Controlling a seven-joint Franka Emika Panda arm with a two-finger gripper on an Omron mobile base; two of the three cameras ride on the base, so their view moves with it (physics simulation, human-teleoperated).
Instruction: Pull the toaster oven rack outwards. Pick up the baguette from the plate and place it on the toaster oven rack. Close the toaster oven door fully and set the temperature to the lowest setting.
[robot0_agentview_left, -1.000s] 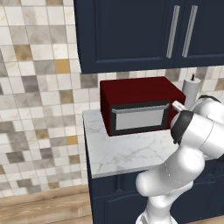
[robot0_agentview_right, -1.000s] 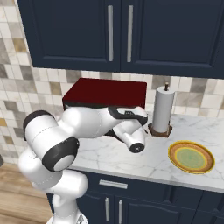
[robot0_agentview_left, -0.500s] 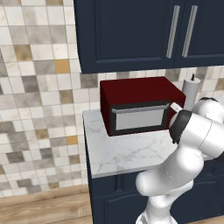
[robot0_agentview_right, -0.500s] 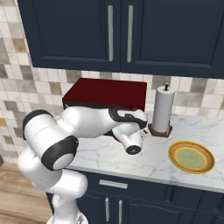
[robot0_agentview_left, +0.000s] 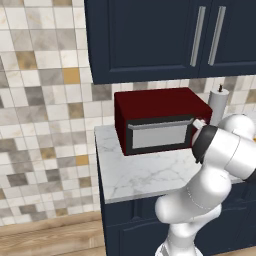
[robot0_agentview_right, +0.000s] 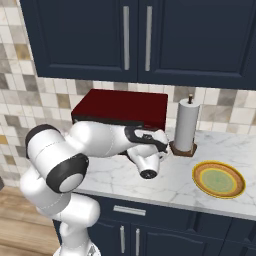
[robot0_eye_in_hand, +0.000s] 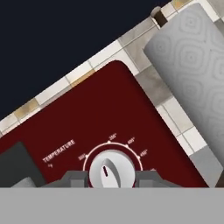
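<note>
The dark red toaster oven stands on the counter with its black-framed door closed. The door hides the rack, and the baguette is out of view. The yellow-orange plate lies bare on the counter to the right. In the hand view my gripper sits at the oven's red side panel, its two fingertips pressed on either side of the white temperature knob. The knob's red mark sits just left of its centre in that tilted view.
A paper towel roll stands upright just right of the oven, close beside my hand, and also appears in the hand view. My arm stretches across the front of the oven. Dark blue cabinets hang overhead.
</note>
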